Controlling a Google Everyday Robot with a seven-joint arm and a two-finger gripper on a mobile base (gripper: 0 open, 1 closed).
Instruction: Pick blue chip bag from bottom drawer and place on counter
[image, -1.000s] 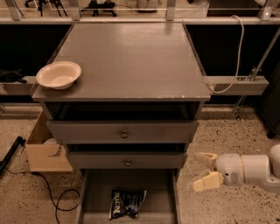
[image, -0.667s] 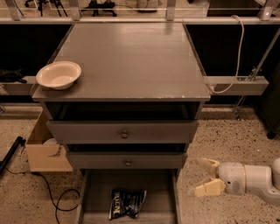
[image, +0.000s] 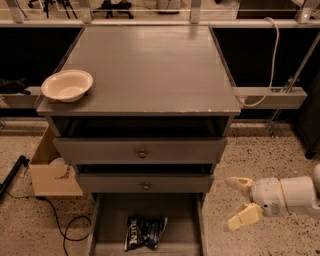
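Speckled terrazzo floor (image: 260, 155) all round, dark recesses behind, and a grey drawer cabinet filling the middle. On top, the counter (image: 150, 70): broad, flat, grey, chipped pale along the front edge. Carries one cream bowl (image: 67, 85) at its 8 o'clock corner, upright, right by the left rim. Below the counter, an open gap, then two knobbed fronts: the upper drawer (image: 142, 150) and under it the middle drawer (image: 146, 184).

At 6 o'clock of the cabinet, the bottom drawer (image: 107, 220), pulled well out over the floor: a shallow grey tray with low side walls. Inside it, the blue chip bag (image: 145, 232): crinkled, dark blue, white lettering, lying flat on the drawer floor. Sits roughly midway between the two side walls, clear of both, near the lower edge of the view.

At 3 o'clock from the bag, outside the drawer's right wall and above the floor, the gripper (image: 234, 202) on a white arm (image: 292, 195) reaching in from the right edge. Points toward 9 o'clock. Has both cream fingers (image: 240, 185) spread wide apart, one toward 12, the other toward 6. Grips nothing. Hangs apart from the bag and well below counter level.

At 9 o'clock of the cabinet, a cardboard box (image: 52, 172) on the floor, with a black cable (image: 65, 230) looping at 7 o'clock. At 2 o'clock, a white cable (image: 270, 60) curving down to a grey rail (image: 270, 95).
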